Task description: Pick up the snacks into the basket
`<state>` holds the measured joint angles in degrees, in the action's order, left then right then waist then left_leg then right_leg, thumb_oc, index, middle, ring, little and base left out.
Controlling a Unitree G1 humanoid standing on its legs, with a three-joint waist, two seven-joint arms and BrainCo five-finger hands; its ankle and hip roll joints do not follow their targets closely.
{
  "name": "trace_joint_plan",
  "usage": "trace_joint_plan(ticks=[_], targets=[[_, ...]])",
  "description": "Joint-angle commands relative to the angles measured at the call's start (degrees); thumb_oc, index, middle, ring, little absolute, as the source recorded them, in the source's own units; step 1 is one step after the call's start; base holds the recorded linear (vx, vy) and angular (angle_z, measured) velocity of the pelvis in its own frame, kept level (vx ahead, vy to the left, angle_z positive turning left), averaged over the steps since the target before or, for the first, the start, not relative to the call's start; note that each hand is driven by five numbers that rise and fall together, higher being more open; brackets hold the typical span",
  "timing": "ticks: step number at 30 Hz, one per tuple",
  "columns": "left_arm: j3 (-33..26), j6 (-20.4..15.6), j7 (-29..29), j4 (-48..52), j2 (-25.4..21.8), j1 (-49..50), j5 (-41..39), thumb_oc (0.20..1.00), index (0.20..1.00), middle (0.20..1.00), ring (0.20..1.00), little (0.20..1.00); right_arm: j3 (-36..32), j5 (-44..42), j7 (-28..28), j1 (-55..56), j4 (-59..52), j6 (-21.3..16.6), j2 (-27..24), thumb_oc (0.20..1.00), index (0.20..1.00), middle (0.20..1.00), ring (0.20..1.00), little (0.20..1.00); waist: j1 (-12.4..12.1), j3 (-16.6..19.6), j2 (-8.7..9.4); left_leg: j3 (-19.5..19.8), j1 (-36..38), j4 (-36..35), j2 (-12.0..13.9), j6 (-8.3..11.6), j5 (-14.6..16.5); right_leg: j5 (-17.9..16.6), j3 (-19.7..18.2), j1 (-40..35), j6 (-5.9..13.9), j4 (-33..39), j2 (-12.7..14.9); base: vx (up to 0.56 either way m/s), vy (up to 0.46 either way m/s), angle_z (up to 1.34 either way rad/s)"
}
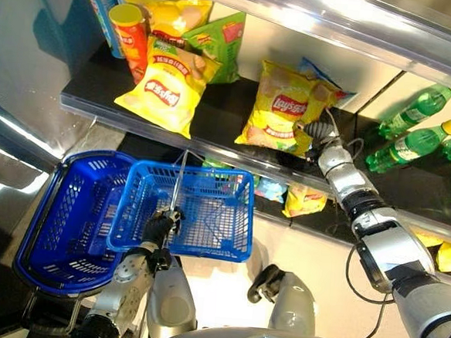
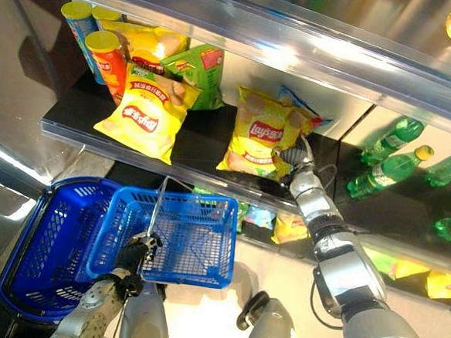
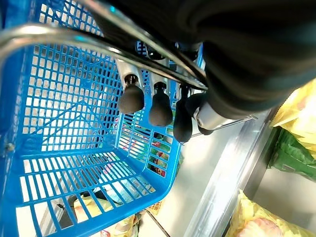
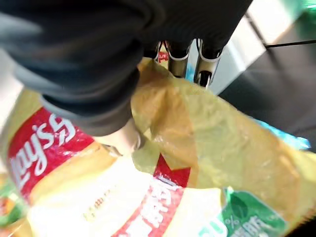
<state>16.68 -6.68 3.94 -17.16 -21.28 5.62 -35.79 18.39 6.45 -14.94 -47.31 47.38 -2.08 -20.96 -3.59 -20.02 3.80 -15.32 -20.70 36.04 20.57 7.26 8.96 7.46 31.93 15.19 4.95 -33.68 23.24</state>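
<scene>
A yellow chip bag [image 1: 280, 107] leans upright in the middle of the dark shelf [image 1: 99, 90]. My right hand [image 1: 318, 133] is at the bag's right edge; the right wrist view has the thumb [image 4: 123, 136] pressed on the bag's [image 4: 197, 148] front and the fingers [image 4: 205, 66] going behind it. A light blue basket [image 1: 198, 171] hangs below the shelf edge, nothing inside it. My left hand [image 1: 162, 228] is curled round its metal handle [image 1: 180, 181], and the fingers [image 3: 160, 106] wrap that handle [image 3: 59, 37] in the left wrist view.
A larger dark blue basket [image 1: 59, 219] sits behind and left of the light one. On the shelf stand another yellow chip bag [image 1: 165, 87], a green bag [image 1: 219, 41], chip tubes [image 1: 130, 35] and green bottles [image 1: 413, 143]. More snack bags [image 1: 305, 199] lie on a lower shelf.
</scene>
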Motion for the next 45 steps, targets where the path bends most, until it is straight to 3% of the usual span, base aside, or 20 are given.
trace_joint_plan(ticks=[1, 10, 15, 16, 20, 21, 22, 25, 28, 36, 45], targets=[[-0.6, -6.02, -1.2, 10.91, 1.19, -1.9, -0.2, 0.2, 0.2, 0.2, 0.2, 0.2, -3.01, 6.26, -2.81, -0.74, -6.37, -0.48, -1.83, 0.2, 0.2, 0.2, 0.2, 0.2, 0.08, 0.65, -0.45, -3.01, 2.54, -0.53, -2.01, -3.99, 3.23, -1.65, 0.05, -1.7, 4.42, -3.7, 0.86, 0.0, 0.0, 0.0], [-1.15, -6.07, -1.36, 10.17, 1.41, -2.0, 0.36, 0.2, 0.2, 0.2, 0.2, 0.2, -8.12, 14.28, -5.34, 6.95, -17.37, 1.46, -3.53, 0.2, 0.2, 0.2, 0.2, 0.2, 0.45, 0.65, -0.64, -2.84, 2.44, -0.74, -1.84, -4.09, 3.09, -1.33, 0.33, -1.9, 4.58, -3.58, 0.78, 0.0, 0.0, 0.0], [-0.99, -6.45, -1.53, 9.85, 1.44, -2.01, 0.89, 0.2, 0.2, 0.2, 0.2, 0.2, -10.27, 12.45, -5.95, 9.6, -22.21, -0.6, -3.25, 0.2, 0.2, 0.2, 0.2, 0.2, 0.58, 0.67, -0.63, -2.78, 2.51, -0.8, -1.84, -4.19, 2.99, -1.26, 0.48, -2.02, 4.56, -3.48, 0.77, 0.0, 0.0, 0.0], [-0.58, -6.87, -1.72, 9.97, 1.34, -1.96, 0.79, 0.2, 0.2, 0.2, 0.2, 0.2, -11.51, 4.91, -5.81, 10.79, -23.67, -4.49, -1.62, 0.2, 0.2, 0.2, 0.2, 0.2, 0.54, 0.68, -0.67, -2.77, 2.58, -1.07, -1.85, -4.23, 2.75, -1.29, 0.62, -2.21, 4.55, -3.33, 0.81, 0.0, 0.0, 0.0], [0.32, -7.05, -2.46, 10.25, 0.72, -1.51, -0.25, 0.2, 0.2, 0.2, 0.2, 0.2, -11.82, -14.11, -1.34, 11.11, -22.38, -10.24, 1.94, 0.2, 0.2, 0.2, 0.2, 0.2, 0.04, 0.8, -0.52, -2.75, 2.77, -1.24, -1.84, -4.16, 2.45, -1.33, 0.91, -2.39, 4.49, -3.26, 0.92, 0.0, 0.0, 0.0], [0.74, -7.04, -2.93, 10.56, 0.46, -1.18, -1.38, 0.2, 0.2, 0.2, 0.2, 0.2, -12.0, -23.96, 0.79, 10.35, -20.18, -12.32, 3.83, 0.2, 0.2, 0.2, 0.2, 0.2, -0.28, 0.99, -0.42, -2.83, 2.91, -1.41, -1.89, -4.05, 2.37, -1.55, 0.98, -2.58, 4.48, -3.05, 0.9, 0.0, 0.0, 0.0], [0.71, -7.03, -2.94, 10.59, 0.42, -1.16, -1.41, 0.2, 0.2, 0.2, 0.2, 0.2, -11.99, -24.24, 0.98, 10.23, -19.94, -12.48, 3.77, 0.2, 0.2, 0.2, 0.2, 0.2, -0.28, 0.98, -0.39, -2.85, 2.93, -1.43, -1.9, -4.05, 2.36, -1.56, 0.96, -2.58, 4.48, -3.03, 0.9, 0.0, 0.0, 0.0], [0.84, -6.83, -3.55, 11.24, 0.22, -0.71, -2.49, 0.2, 0.2, 0.2, 0.2, 0.2, -10.77, -36.24, 4.97, 8.87, -18.91, -13.85, 5.8, 0.2, 0.2, 0.2, 0.2, 0.2, -0.71, 1.18, -0.24, -3.02, 3.13, -1.86, -1.92, -3.81, 2.12, -1.88, 0.98, -2.8, 4.4, -2.7, 0.83, 0.0, 0.0, 0.0], [0.66, -6.56, -3.69, 11.18, 0.15, -0.42, -2.71, 0.2, 0.2, 0.2, 0.2, 0.2, -9.06, -39.51, 6.65, 9.15, -20.42, -13.64, 5.93, 0.2, 0.2, 0.2, 0.2, 0.2, -0.82, 1.42, 0.11, -3.21, 3.36, -2.32, -2.01, -3.64, 1.86, -2.19, 1.15, -2.98, 4.42, -2.36, 0.74, 0.0, 0.0, 0.0], [-0.27, -7.11, -4.05, 11.96, 0.01, -0.7, -2.53, 0.2, 0.2, 0.2, 0.2, 0.2, -6.27, -32.69, 8.63, 14.49, -26.77, -12.63, 3.23, 0.2, 0.2, 0.2, 0.2, 0.2, -0.84, 1.16, 0.42, -3.23, 3.86, -3.03, -2.05, -3.62, 1.58, -2.45, 1.48, -3.33, 4.49, -1.9, 0.67, 0.0, 0.0, 0.0], [-1.78, -7.9, -4.86, 17.6, 0.87, -0.56, -5.21, 0.2, 0.2, 0.2, 0.2, 0.2, -2.57, -13.93, 10.77, 24.48, -33.6, -11.48, -1.23, 0.2, 0.2, 0.2, 0.2, 0.2, -0.26, 0.12, 0.02, -2.87, 4.03, -3.22, -2.44, -3.81, 1.43, -2.39, 1.93, -3.54, 4.66, -2.03, 1.38, 0.0, 0.004, 0.03]])
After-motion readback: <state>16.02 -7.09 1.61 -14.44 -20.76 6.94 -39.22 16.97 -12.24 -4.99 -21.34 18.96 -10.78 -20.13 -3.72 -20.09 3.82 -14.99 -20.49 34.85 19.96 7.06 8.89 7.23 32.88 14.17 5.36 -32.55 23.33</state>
